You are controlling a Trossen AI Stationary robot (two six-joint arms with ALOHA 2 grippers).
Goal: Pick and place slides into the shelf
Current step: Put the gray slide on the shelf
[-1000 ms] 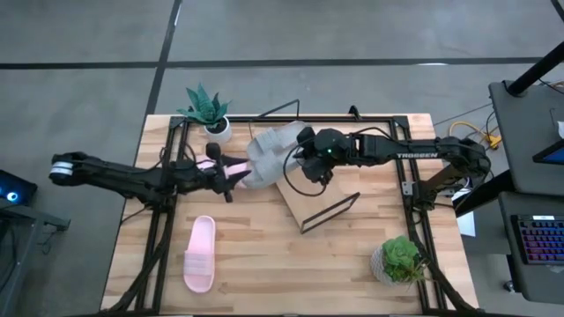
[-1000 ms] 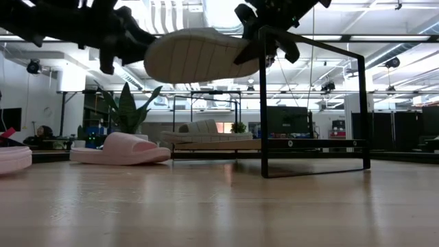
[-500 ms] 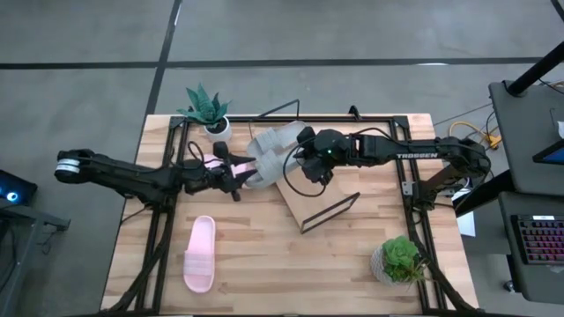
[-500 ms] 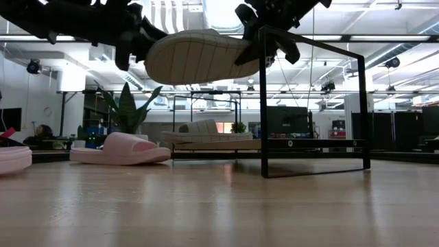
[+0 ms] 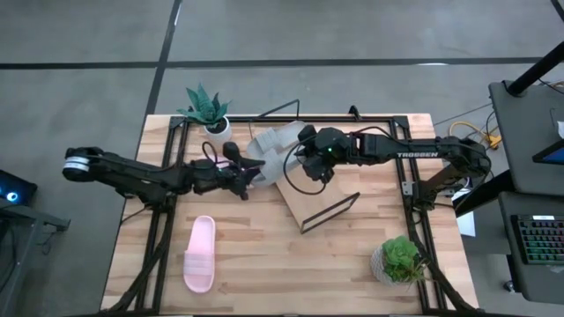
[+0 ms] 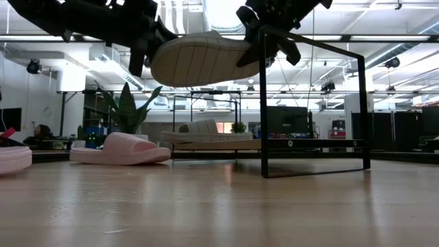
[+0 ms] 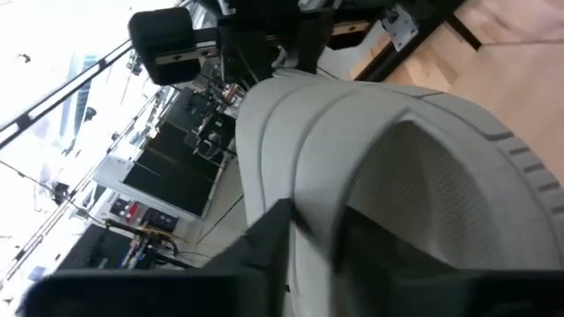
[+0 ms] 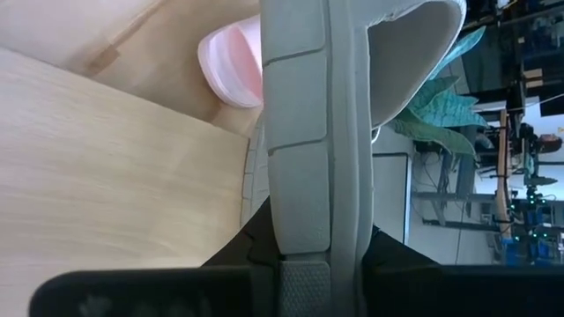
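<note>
Overhead, the wood surface [image 5: 344, 264] carried the slanted shelf [image 5: 308, 201] near its middle. A grey slide [image 5: 269, 154] hung in the air above the shelf's back-left end, off the surface. The right tool [image 5: 298, 161] was clenched on its edge, w/ a finger on each side. The left tool [image 5: 253, 176] was at the slide's other end; I cannot tell if it was grasping. One pink slide [image 5: 200, 254] lay at front left, another [image 6: 120, 148] farther back.
</note>
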